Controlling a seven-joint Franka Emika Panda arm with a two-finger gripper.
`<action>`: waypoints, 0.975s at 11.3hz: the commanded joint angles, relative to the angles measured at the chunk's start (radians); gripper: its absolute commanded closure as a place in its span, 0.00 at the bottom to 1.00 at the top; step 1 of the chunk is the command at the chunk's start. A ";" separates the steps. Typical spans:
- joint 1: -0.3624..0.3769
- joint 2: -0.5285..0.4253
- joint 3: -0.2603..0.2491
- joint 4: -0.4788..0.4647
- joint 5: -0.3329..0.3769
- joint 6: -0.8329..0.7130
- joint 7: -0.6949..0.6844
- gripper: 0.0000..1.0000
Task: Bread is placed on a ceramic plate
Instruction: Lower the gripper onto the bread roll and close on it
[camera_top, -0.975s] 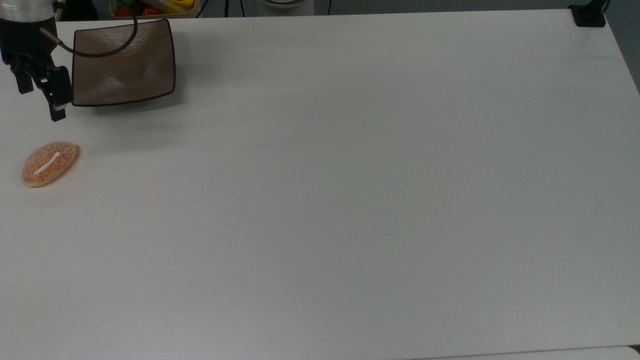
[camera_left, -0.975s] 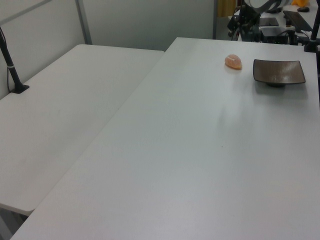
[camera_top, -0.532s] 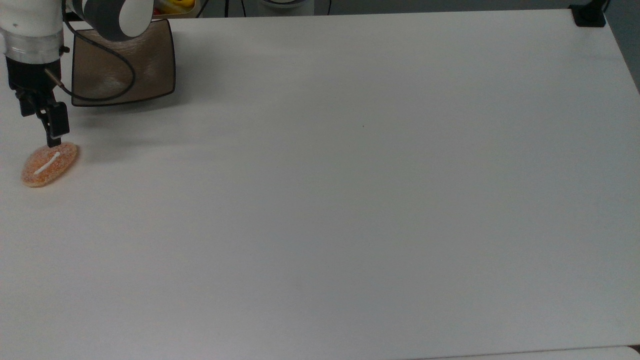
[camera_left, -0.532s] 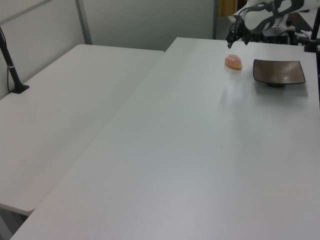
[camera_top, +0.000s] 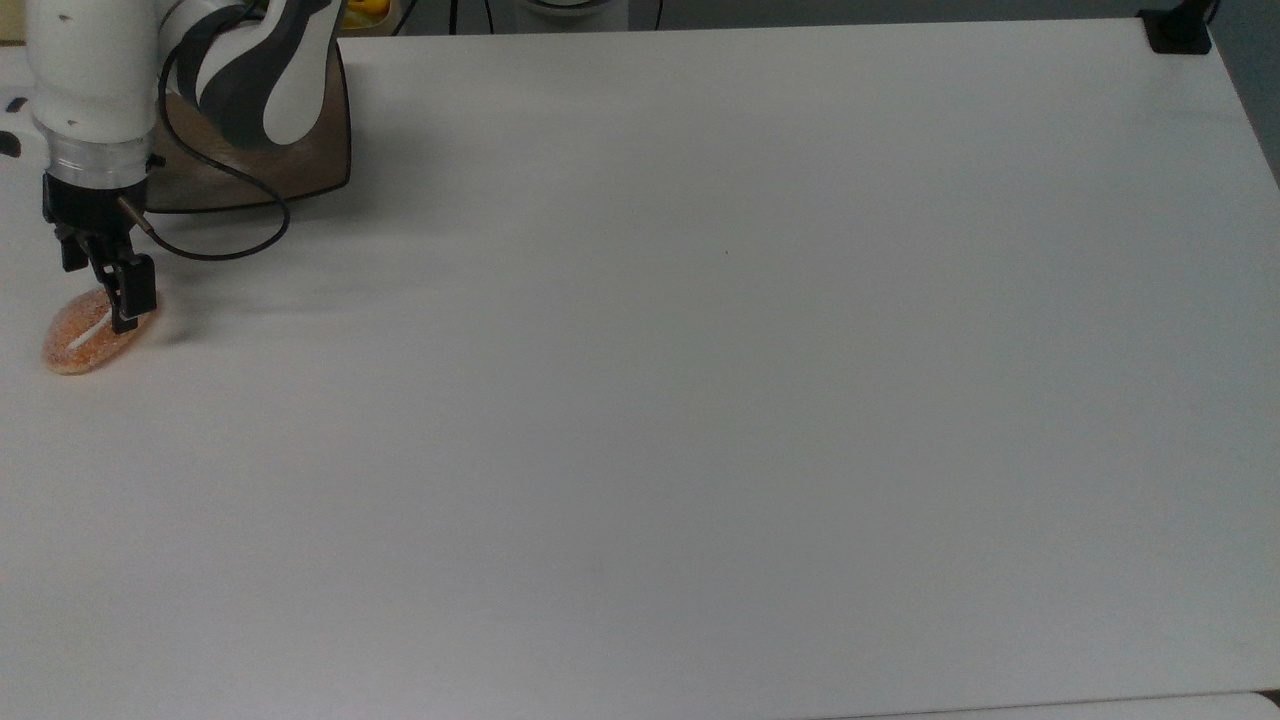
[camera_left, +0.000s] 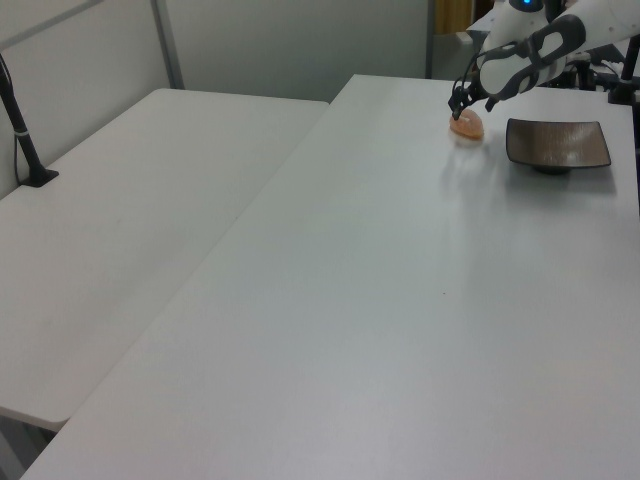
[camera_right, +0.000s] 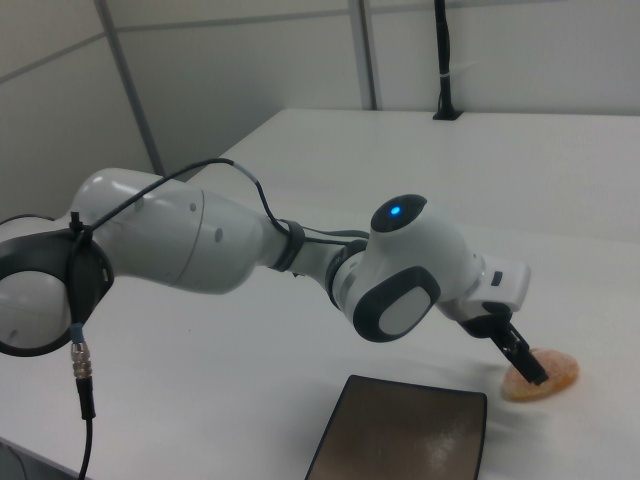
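Observation:
The bread (camera_top: 78, 345), a small orange speckled bun with a white stripe, lies on the white table near the top view's left edge; it also shows in the left view (camera_left: 469, 126) and the right view (camera_right: 552, 379). My gripper (camera_top: 100, 298) hangs right over the bun's upper end, open, with one finger (camera_right: 521, 361) reaching down onto or just above the crust. The square brown ceramic plate (camera_top: 315, 165) sits apart from the bun at the table's back; the arm covers much of it in the top view. The plate (camera_left: 557, 143) holds nothing, and in the right view (camera_right: 400, 440) it lies below the arm.
A black cable (camera_top: 235, 248) loops from the wrist through the air back up to the arm. A black clamp (camera_top: 1178, 30) sits at the top view's far right corner. A second white table (camera_left: 130, 200) adjoins on the left view's left.
The gripper has travelled from beside the plate down to the bread and now stands over it. The arm has swung in over the plate. Bread and plate have not moved.

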 joint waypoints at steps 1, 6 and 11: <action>0.005 0.051 -0.007 0.039 0.032 0.036 0.016 0.00; 0.004 0.068 -0.006 0.039 0.031 0.055 0.014 0.54; 0.004 0.024 -0.004 0.036 0.032 0.050 0.016 0.58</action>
